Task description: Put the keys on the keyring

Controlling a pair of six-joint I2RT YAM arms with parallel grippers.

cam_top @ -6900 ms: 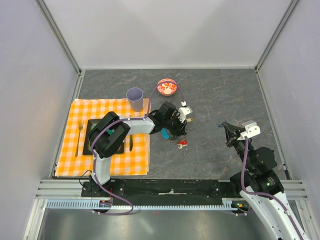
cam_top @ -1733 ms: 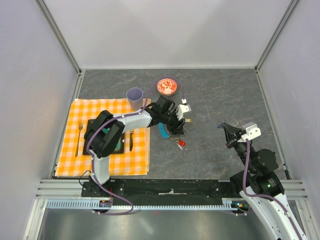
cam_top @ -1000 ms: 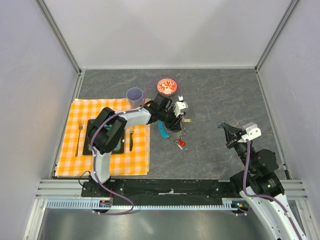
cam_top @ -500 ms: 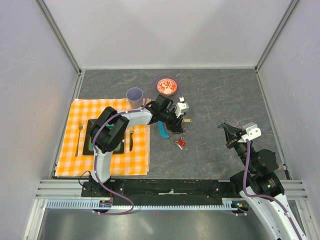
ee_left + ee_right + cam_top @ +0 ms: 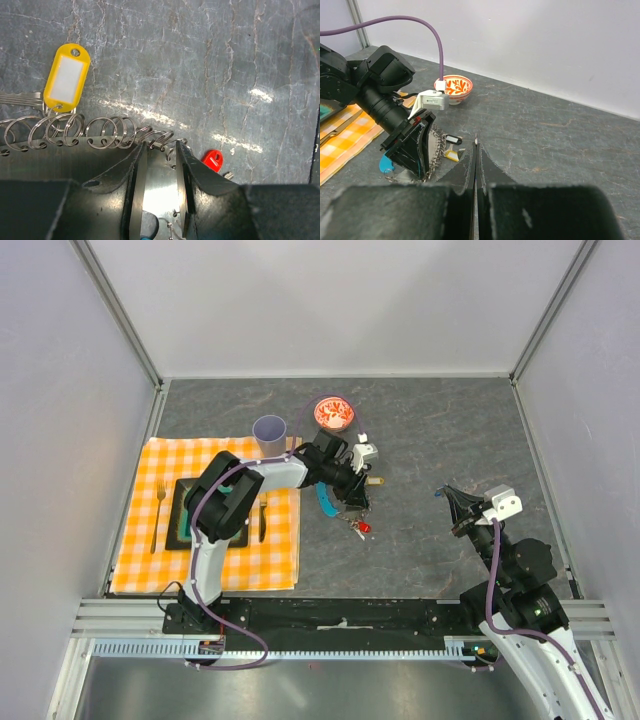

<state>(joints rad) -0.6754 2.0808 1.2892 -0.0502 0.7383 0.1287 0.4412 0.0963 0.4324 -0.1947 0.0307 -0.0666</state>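
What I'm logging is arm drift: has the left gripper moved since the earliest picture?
Yes, slightly. In the top view the left gripper now sits a little farther left and farther back on the table, nearer the red-and-white bowl.

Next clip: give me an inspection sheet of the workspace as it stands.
Surface: grey stone-look tabletop; orange checked cloth at left.
Job's things: keyring chain lies beside yellow-tagged key; red key apart; blue fob nearby.
Clutter: cup, patterned bowl, fork.
Grippers: left gripper low, jaws astride chain links, grip unclear; right gripper shut on blue-tagged key.
Cables: purple cable along each arm.
Surroundings: pale walls.
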